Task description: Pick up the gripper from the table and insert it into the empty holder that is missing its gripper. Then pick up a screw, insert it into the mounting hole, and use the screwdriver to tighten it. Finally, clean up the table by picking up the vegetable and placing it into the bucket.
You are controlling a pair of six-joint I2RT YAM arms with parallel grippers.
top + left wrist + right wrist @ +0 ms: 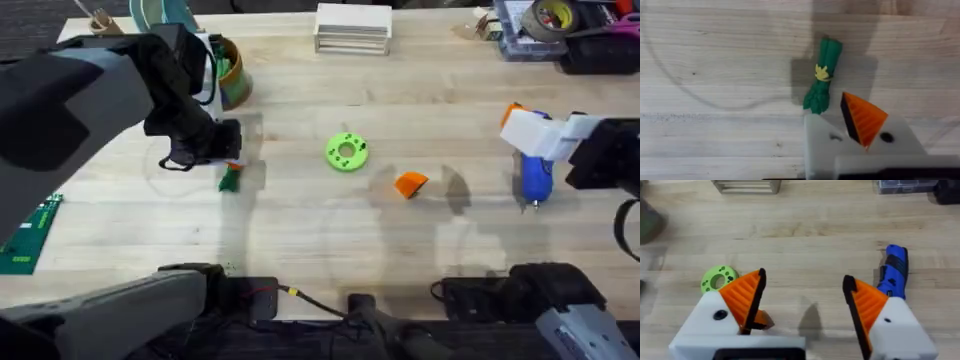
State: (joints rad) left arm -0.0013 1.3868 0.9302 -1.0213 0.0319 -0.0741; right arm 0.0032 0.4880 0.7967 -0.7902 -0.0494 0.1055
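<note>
Lying left of centre on the pale wooden worktop point(300, 230), slim green toy vegetable point(821, 75), long axis pointing away from left pincer point(860, 135); jaw state cannot tell.

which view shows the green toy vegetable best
The left wrist view: the vegetable lies whole on the wood, yellow band showing. Overhead, it is a small green bit partly hidden under the left gripper.
</note>
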